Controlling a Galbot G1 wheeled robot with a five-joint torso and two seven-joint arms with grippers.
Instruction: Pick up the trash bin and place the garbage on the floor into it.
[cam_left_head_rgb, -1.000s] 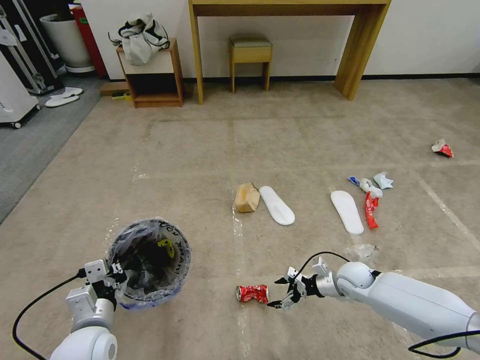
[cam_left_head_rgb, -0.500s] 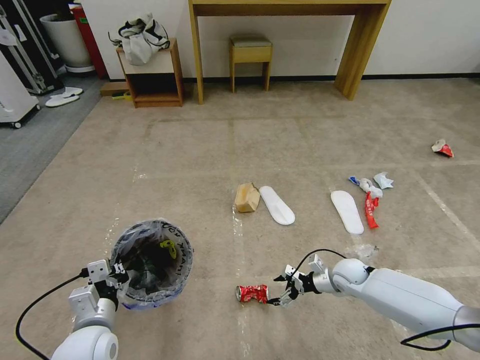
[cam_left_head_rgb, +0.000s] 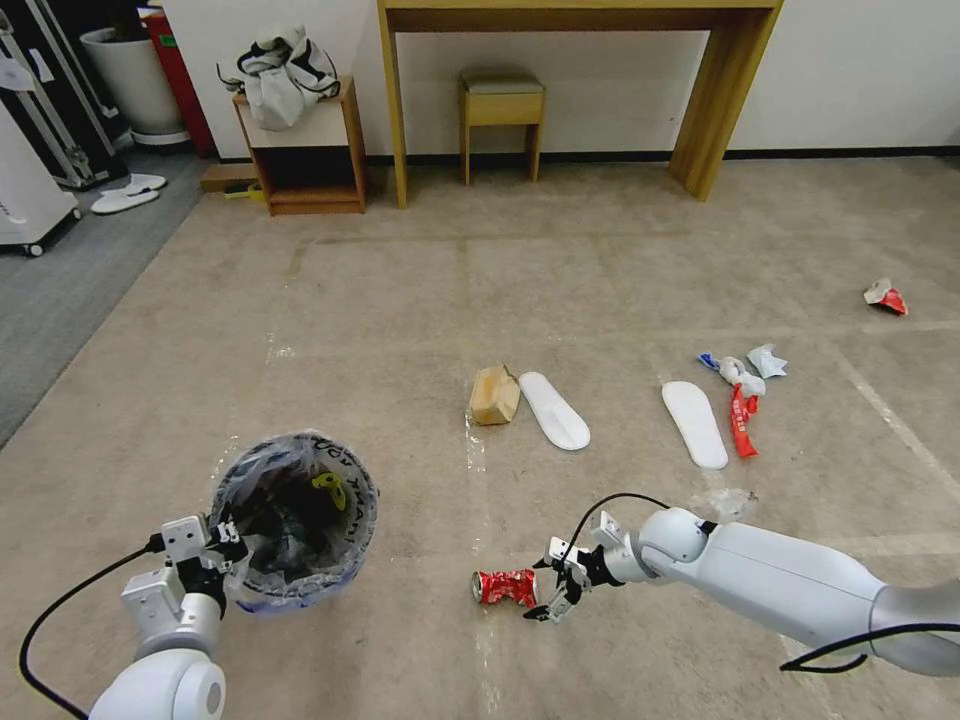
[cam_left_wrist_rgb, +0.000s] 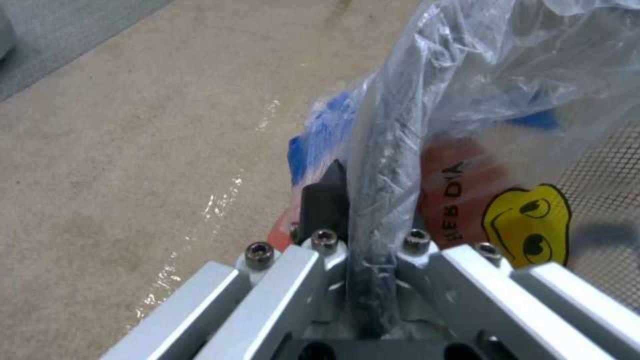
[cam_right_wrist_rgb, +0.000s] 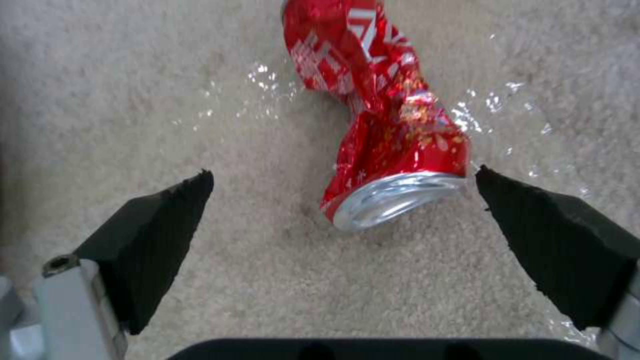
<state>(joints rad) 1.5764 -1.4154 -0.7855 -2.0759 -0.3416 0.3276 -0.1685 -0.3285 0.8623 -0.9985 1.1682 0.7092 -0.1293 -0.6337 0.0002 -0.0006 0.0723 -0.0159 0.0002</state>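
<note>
The trash bin (cam_left_head_rgb: 295, 520), a bucket lined with a clear bag, hangs at the lower left. My left gripper (cam_left_head_rgb: 222, 545) is shut on its near rim. The left wrist view shows the bag and rim of the bin (cam_left_wrist_rgb: 460, 185) pinched in the left gripper (cam_left_wrist_rgb: 367, 210). A crushed red can (cam_left_head_rgb: 503, 587) lies on the carpet, and my right gripper (cam_left_head_rgb: 540, 590) is open just right of it. In the right wrist view the can (cam_right_wrist_rgb: 383, 135) lies between the spread tips of the right gripper (cam_right_wrist_rgb: 343, 172), untouched. Other garbage: brown paper bag (cam_left_head_rgb: 494, 394), two white slippers (cam_left_head_rgb: 553, 409) (cam_left_head_rgb: 694, 422), red wrapper (cam_left_head_rgb: 742, 420).
Crumpled white-blue papers (cam_left_head_rgb: 745, 368), clear plastic (cam_left_head_rgb: 725, 500) and a red-white scrap (cam_left_head_rgb: 885, 296) lie to the right. A wooden desk (cam_left_head_rgb: 715, 100), stool (cam_left_head_rgb: 501, 105) and low shelf (cam_left_head_rgb: 300, 150) with a jacket (cam_left_head_rgb: 283, 75) line the far wall. A white planter pot (cam_left_head_rgb: 130, 75) stands far left.
My right gripper has moved left and lower, up to the crushed can, staying open. The left arm and the held bin have shifted slightly left.
</note>
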